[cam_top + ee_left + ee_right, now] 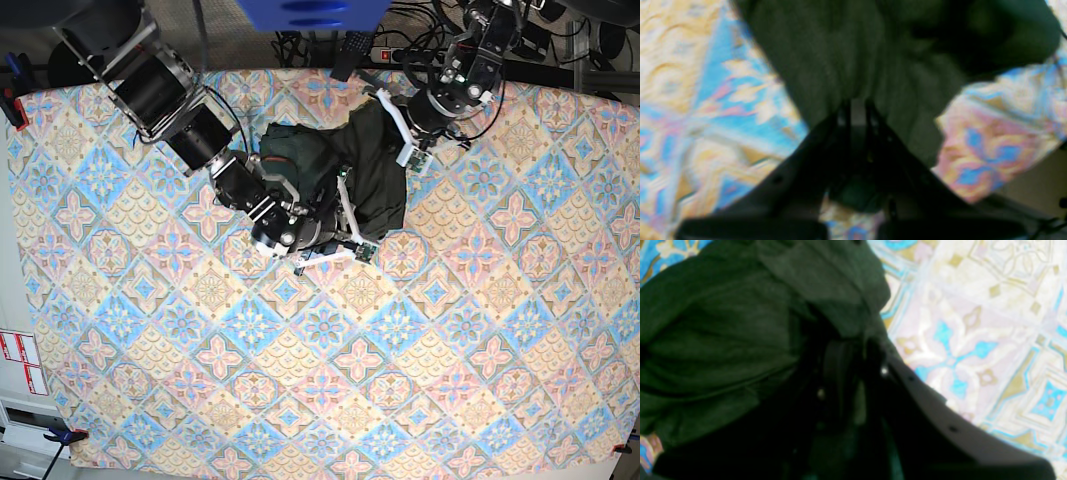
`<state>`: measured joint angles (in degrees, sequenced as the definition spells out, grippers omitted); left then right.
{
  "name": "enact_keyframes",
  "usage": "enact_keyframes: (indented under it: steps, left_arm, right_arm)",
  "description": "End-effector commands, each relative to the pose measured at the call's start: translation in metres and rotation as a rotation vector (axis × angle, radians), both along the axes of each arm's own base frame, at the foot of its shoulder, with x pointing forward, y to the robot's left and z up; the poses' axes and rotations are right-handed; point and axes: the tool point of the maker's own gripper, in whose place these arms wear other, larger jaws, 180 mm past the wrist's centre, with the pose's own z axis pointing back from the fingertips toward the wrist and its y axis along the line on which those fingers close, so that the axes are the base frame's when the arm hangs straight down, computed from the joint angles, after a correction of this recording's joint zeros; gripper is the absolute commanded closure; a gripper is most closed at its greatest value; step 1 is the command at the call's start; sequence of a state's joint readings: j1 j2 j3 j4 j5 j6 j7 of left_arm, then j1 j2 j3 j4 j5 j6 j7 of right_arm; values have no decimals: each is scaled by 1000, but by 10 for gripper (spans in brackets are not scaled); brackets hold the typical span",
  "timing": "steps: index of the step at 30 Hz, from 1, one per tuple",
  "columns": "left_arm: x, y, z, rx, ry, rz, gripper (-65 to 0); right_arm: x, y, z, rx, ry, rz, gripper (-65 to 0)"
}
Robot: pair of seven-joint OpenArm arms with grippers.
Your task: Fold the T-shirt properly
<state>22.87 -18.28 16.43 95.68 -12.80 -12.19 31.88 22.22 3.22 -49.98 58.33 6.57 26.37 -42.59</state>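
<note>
The T-shirt (345, 175) is lying bunched in the upper middle of the base view, on the patterned cloth (420, 340) that is covering the table. It is not yet spread flat; it is looking like a dark crumpled heap between the two arms.

The left gripper (858, 106) is coming in from the upper right of the base view. In its wrist view the jaws are pressed together on a gathered fold of the green fabric, and the cloth is fanning out from that pinch toward the top of the frame. The right gripper (853, 350) is reaching from the upper left; its jaws are standing partly apart with thick fabric bunched between them, so I am judging that it is pinching the shirt too.

To do this step well, I think both arms should be lifting and pulling apart gently, so the heap is opening without the thin knit slipping out. Pulling evenly is mattering more than speed.

The base view is showing the whole heap and both arms, and the gripper fingers are visible there. The wrist views are showing each pinch closely, though blurred, and they are not showing the shirt's outline.
</note>
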Motion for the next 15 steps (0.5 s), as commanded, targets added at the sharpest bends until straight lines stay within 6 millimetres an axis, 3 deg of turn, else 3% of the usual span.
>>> enact_keyframes:
  steps: [1,9,15]
  left_arm:
    - [6,0,8,-13,-33,3,0]
    - [29,43,16,37,-81,115,0]
    - [58,64,31,52,-147,174,0]
  right_arm:
    - [13,-15,0,-63,-32,-20,-117]
    - [56,-47,24,39,-56,-242,-117]
    - [74,-36,61,104,-152,-234,-117]
